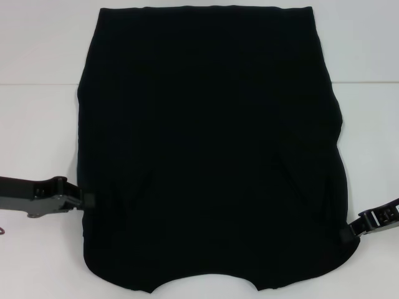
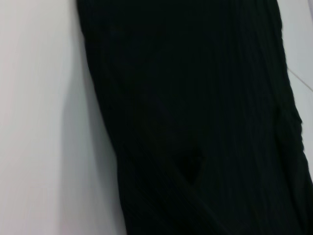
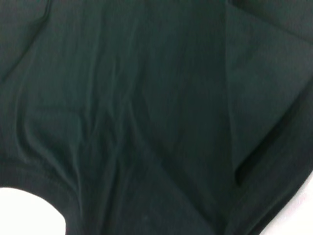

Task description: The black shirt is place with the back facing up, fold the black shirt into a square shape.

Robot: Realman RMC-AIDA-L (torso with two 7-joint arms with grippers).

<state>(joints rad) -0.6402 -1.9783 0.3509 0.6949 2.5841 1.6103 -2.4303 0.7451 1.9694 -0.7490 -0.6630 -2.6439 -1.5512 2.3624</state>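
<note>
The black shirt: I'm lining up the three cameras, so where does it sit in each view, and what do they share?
Head view: the black shirt fills the middle of the white table, left gripper and right gripper at its near side edges.
Left wrist view: the shirt covers most of it, with table on both sides.
Right wrist view: the shirt fills nearly everything.
Shared landmark: the shirt's edge against the table.

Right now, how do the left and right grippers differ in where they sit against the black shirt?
The left gripper meets the black shirt at its left edge, higher up; the right gripper meets the right edge nearer the robot. The left arm lies almost level, the right arm slants. Both sit at the sleeve-end sides, the left one raised above the white table.
</note>
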